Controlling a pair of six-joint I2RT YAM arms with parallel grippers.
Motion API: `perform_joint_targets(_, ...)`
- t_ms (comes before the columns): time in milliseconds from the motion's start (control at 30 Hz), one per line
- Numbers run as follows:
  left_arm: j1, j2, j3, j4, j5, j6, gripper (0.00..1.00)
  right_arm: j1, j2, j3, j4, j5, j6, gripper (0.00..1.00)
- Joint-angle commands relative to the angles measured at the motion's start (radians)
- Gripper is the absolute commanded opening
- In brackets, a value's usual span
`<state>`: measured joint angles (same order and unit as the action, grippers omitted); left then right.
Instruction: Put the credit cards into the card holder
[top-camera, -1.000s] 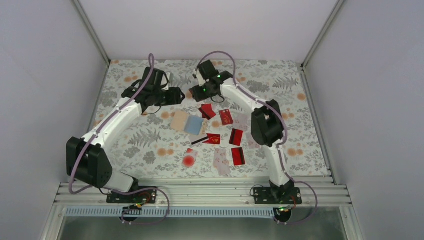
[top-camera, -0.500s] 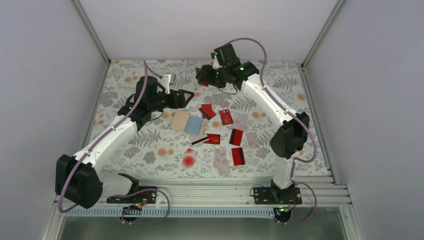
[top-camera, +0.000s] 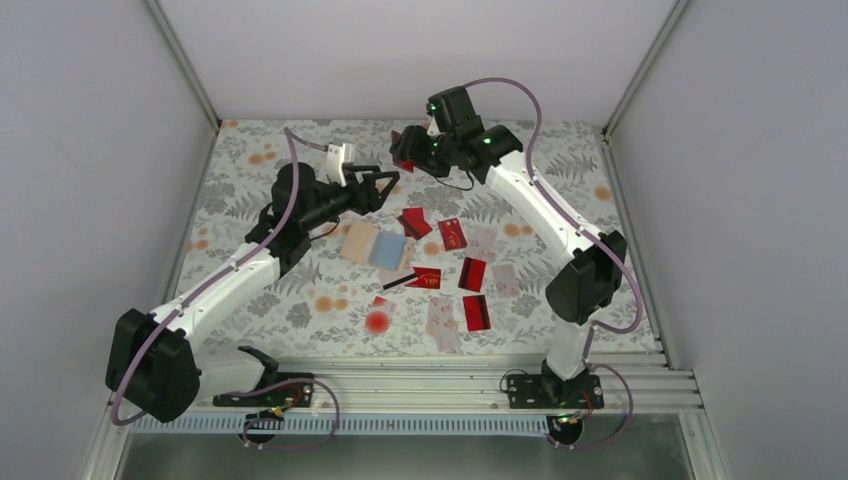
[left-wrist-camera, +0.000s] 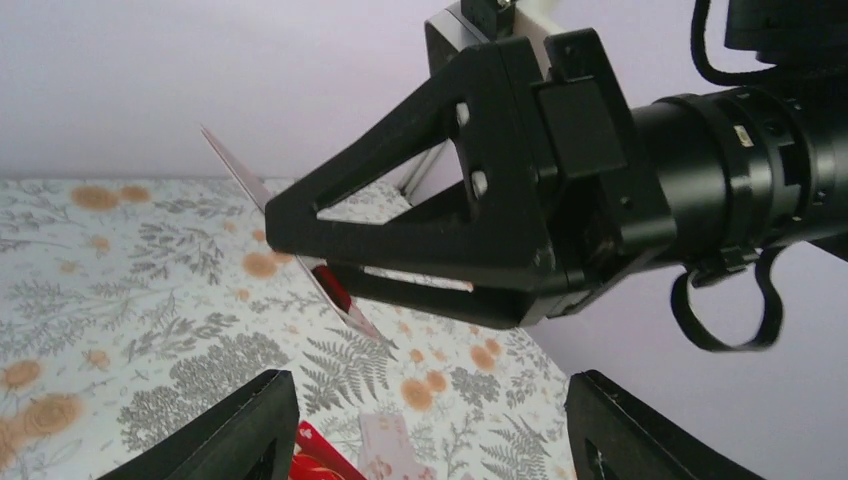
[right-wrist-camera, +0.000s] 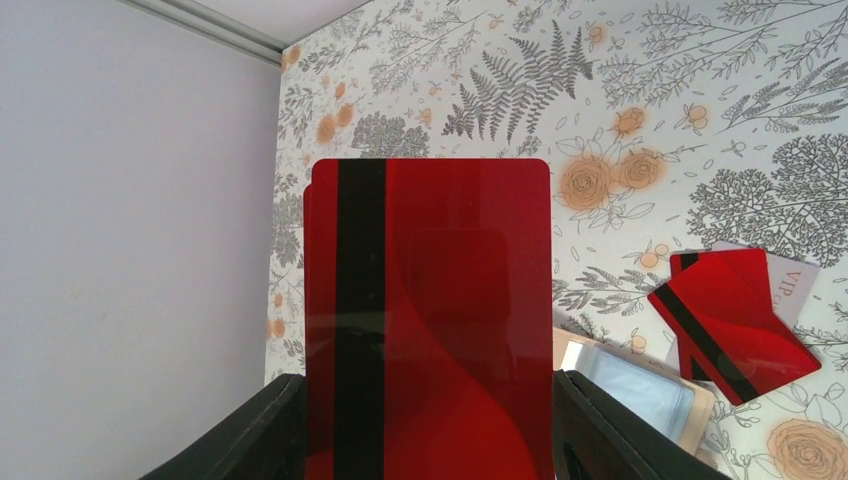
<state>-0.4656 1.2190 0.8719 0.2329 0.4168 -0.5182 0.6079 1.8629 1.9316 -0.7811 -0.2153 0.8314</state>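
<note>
My right gripper (top-camera: 406, 152) hangs above the far part of the table, shut on a glossy red credit card (right-wrist-camera: 430, 320) with a black stripe, gripped by its two long edges. The left wrist view shows that card (left-wrist-camera: 330, 290) edge-on between the right gripper's jaws. My left gripper (top-camera: 386, 183) is raised just below and left of it, open and empty (left-wrist-camera: 430, 425). The card holder (top-camera: 377, 246) lies open on the table, tan with a light blue lining (right-wrist-camera: 640, 390). Several more credit cards, red (top-camera: 452, 233) and pale (top-camera: 442, 318), lie scattered right of it.
A round red blot (top-camera: 377, 321) marks a pale card on the floral cloth near the front. Two overlapping red cards (right-wrist-camera: 730, 320) lie just behind the holder. Grey walls (top-camera: 120, 150) close in the sides and back, and a metal rail (top-camera: 400, 385) runs along the near edge.
The right gripper has lifted the red card up and toward the back wall. The left gripper has moved right and up toward it, with its jaws open.
</note>
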Motion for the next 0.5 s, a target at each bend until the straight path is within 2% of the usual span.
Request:
perform_joint_targets(0, -0.005, 0.044, 0.001, 0.109, -0.044, -0.039, 0.66, 0.02, -0.05, -0.009, 0.026, 0.013, 0.025, 0.4)
perform_joint_targets(233, -0.005, 0.073, 0.027, 0.089, -0.068, -0.042, 0.49, 0.021, -0.062, -0.012, 0.031, 0.017, 0.026, 0.4)
perform_joint_targets(467, -0.005, 0.083, 0.03, 0.111, -0.053, -0.052, 0.43, 0.021, -0.063, -0.013, 0.036, 0.011, 0.022, 0.39)
